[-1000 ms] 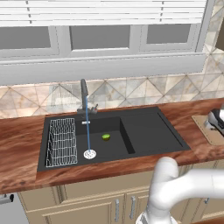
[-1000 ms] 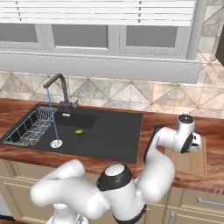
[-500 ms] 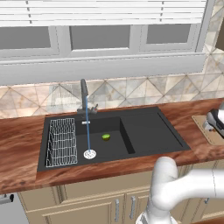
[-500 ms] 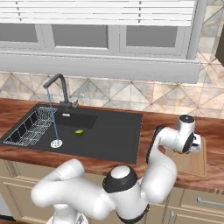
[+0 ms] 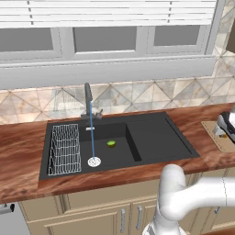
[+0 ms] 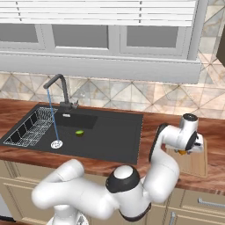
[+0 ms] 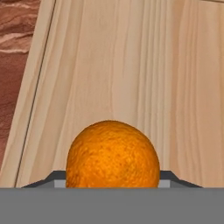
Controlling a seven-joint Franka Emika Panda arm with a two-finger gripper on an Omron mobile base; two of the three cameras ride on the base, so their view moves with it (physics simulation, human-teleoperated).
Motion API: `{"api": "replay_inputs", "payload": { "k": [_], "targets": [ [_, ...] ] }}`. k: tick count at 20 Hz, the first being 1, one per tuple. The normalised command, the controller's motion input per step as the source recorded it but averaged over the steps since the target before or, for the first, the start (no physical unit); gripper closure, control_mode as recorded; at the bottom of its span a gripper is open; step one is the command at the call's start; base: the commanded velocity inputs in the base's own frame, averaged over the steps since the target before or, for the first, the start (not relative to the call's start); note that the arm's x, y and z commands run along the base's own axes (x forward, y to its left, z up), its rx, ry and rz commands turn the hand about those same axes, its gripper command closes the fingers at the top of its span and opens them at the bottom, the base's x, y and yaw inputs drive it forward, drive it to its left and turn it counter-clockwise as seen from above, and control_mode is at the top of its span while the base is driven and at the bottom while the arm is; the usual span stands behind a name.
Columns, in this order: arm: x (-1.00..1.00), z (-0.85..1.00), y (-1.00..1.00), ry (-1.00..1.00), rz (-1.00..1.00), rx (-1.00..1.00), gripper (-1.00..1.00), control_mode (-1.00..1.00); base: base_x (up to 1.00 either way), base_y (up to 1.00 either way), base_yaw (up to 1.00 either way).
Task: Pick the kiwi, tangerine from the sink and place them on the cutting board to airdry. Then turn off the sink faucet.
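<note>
Hand view looks straight down past the tool (image 7: 112,186) at the tangerine (image 7: 113,154), which sits between the two dark finger tips with the pale grain of the cutting board (image 7: 131,65) spread out beneath it — the fruit is clamped in the tool, carried here because the board is where it is meant to airdry. A strip of reddish bench (image 7: 17,48) shows along the board's left edge in that view, so the tangerine hangs over the board and not over the bare wood; whether it already touches the board cannot be told. From the right base view the arm reaches to the far right, its hand poised above the cutting board (image 6: 194,163) with a sliver of orange (image 6: 181,152) just visible under it. The sink (image 5: 151,137) lies well apart to the left, and its deep basin holds the kiwi (image 5: 111,143), a small lime-green fruit lying on the black floor near the round silver drain (image 5: 94,161). A wire rack (image 5: 64,148) stands at the basin's left end. The sink faucet (image 5: 88,98) runs — a thin blue stream falls from its spout onto the drain — so by my judgement one fruit is nearly delivered, the kiwi waits, and the water has yet to be shut off.
</note>
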Motion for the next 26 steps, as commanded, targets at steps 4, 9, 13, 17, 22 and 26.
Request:
{"api": "replay_inputs", "payload": {
  "k": [4,9,13,17,22,26],
  "targets": [
    [0.00,-0.07,0.00,0.02,0.00,0.00,-1.00,-1.00,0.00,0.00,0.00],
    [-0.05,0.02,0.00,-0.01,0.00,0.00,-1.00,-1.00,0.00,0.00,0.00],
    [-0.18,0.07,0.00,-0.03,0.00,0.01,-1.00,-1.00,0.00,0.00,0.00],
    [-0.28,0.16,0.00,-0.10,0.01,0.02,-1.00,-1.00,0.00,0.00,0.00],
    [-0.44,0.29,0.00,-0.20,0.02,0.01,-1.00,-1.00,0.00,0.00,0.00],
    [-0.52,0.67,0.03,-0.22,0.03,0.00,-1.00,-1.00,0.00,0.00,0.00]
  ]
}}
